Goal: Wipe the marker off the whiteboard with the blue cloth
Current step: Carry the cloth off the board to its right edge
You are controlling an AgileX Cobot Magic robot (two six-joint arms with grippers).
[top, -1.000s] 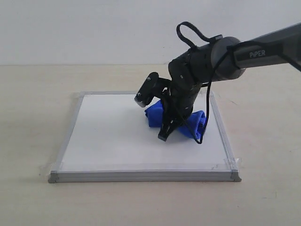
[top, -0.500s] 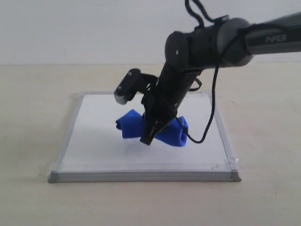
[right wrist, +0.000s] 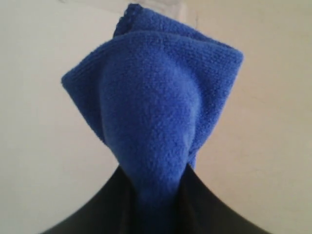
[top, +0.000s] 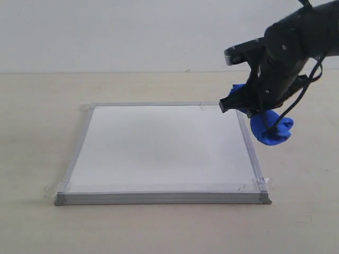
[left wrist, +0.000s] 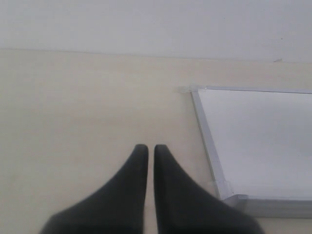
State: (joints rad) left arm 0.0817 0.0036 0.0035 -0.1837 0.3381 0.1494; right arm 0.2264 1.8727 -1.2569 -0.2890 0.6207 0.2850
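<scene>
**Exterior view: board looks clean, cloth held off its far right corner**

Nearest, the whiteboard lies flat on the desk, with clear tape at its front corners. I can find no trace of the marker on its white face, though a faint smear would be too pale to tell here. The left pincer shows only in the left wrist view. It hangs over bare desk beside 1 corner of the board, its 2 fingers pressed almost together on nothing.

Further back, by the far right corner, the right pincer pinches the blue cloth. The cloth dangles in a bunch just beyond the right frame rail, apparently clear of the surface.

Wiping looks finished, so the risk lies in the put-down. Only a fold seems clamped, and a quick swing could shake the cloth loose onto the board. Lowering it too close to the rail could snag the frame and shift the board.
</scene>
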